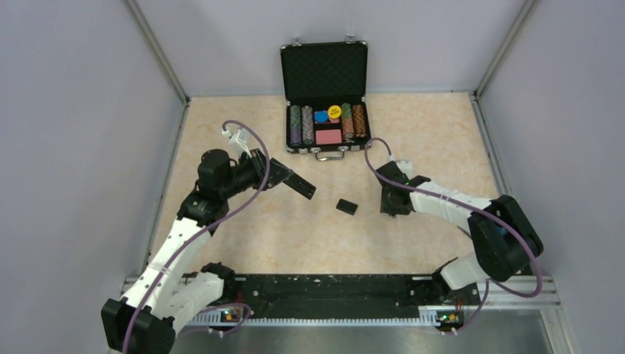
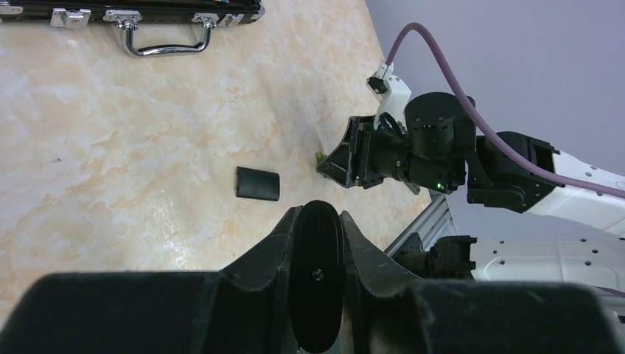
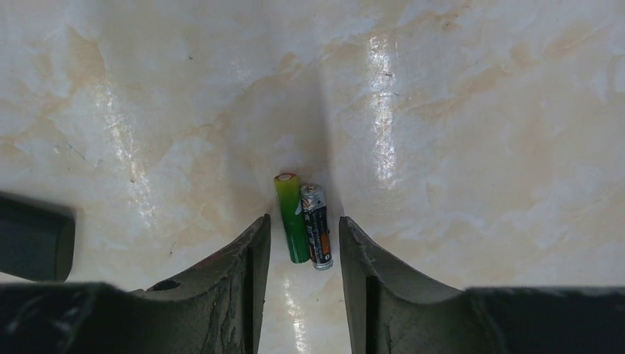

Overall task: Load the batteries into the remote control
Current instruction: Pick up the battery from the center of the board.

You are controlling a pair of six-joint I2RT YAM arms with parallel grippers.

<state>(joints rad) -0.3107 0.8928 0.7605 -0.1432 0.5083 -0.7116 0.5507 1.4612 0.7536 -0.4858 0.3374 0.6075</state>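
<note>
Top view: we find the left gripper (image 1: 284, 178) clamped on the slim black rectangular remote control (image 1: 302, 187), the right gripper (image 1: 390, 200) low over the tabletop (image 1: 413, 133). Left wrist view: the remote control sits edgewise in that grip. Right wrist view: jaws apart, straddling two thin cylindrical batteries (image 3: 293, 218), touching, one green; we judge closing could seize both

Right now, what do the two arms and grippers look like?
Both the left arm and right arm have white box-like links between black cylindrical joints. A purple cable loops along each, ending in a white plug. The left gripper and right gripper have matte black wedge-shaped fingers, the right one's scuffed. A small green light glows on the right wrist.
</note>
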